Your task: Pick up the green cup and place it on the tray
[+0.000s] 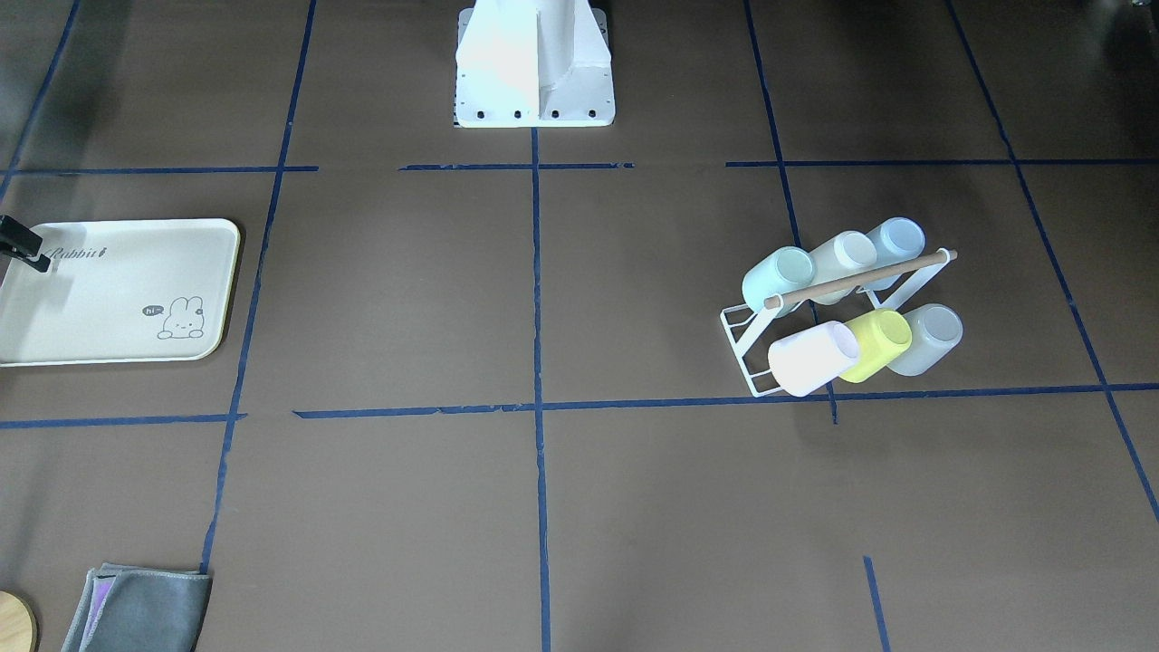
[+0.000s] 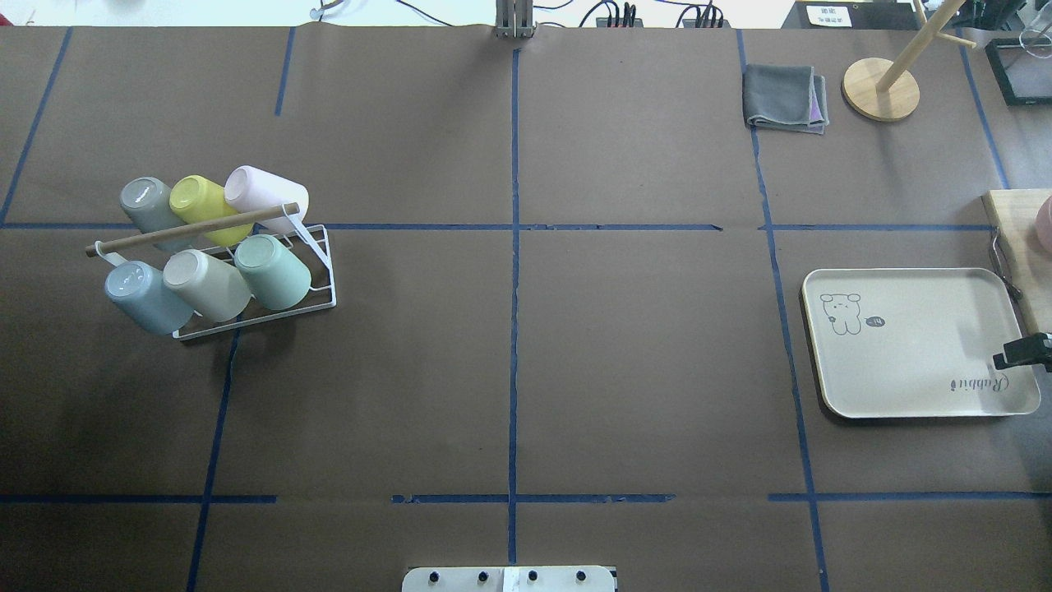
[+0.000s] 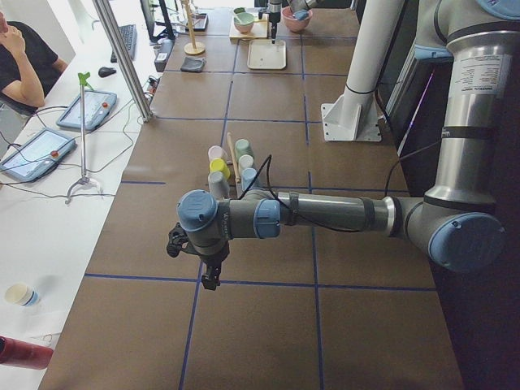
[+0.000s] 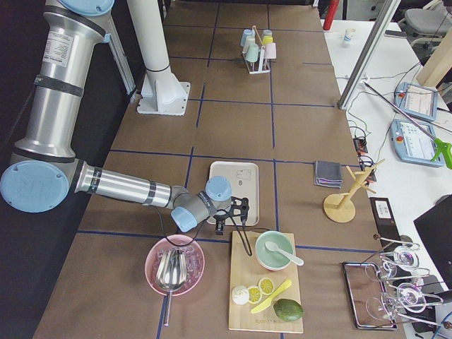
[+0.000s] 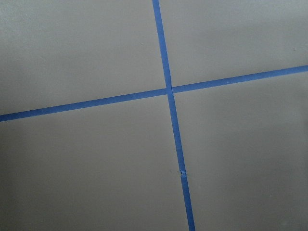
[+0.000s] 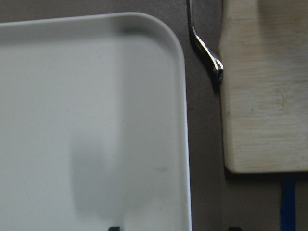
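The pale mint-green cup [image 2: 272, 270] lies on its side in a white wire rack [image 2: 322, 271] at the table's left, under a wooden rod; it also shows in the front-facing view [image 1: 777, 276]. The cream Rabbit tray [image 2: 920, 362] lies empty at the right. My right gripper [image 2: 1007, 358] hangs over the tray's right edge, open and empty, with a fingertip [image 6: 114, 228] at the wrist view's bottom edge. My left gripper [image 3: 200, 262] shows only in the left side view, over bare table short of the rack; I cannot tell if it is open.
The rack also holds a yellow-green cup [image 2: 200, 205], a pale blue cup [image 2: 144, 294], and pink, grey and beige cups. A wooden board [image 6: 267, 96] and a metal handle [image 6: 207, 53] lie just beyond the tray. A grey cloth [image 2: 782, 97] and a wooden stand [image 2: 879, 89] are at the far right.
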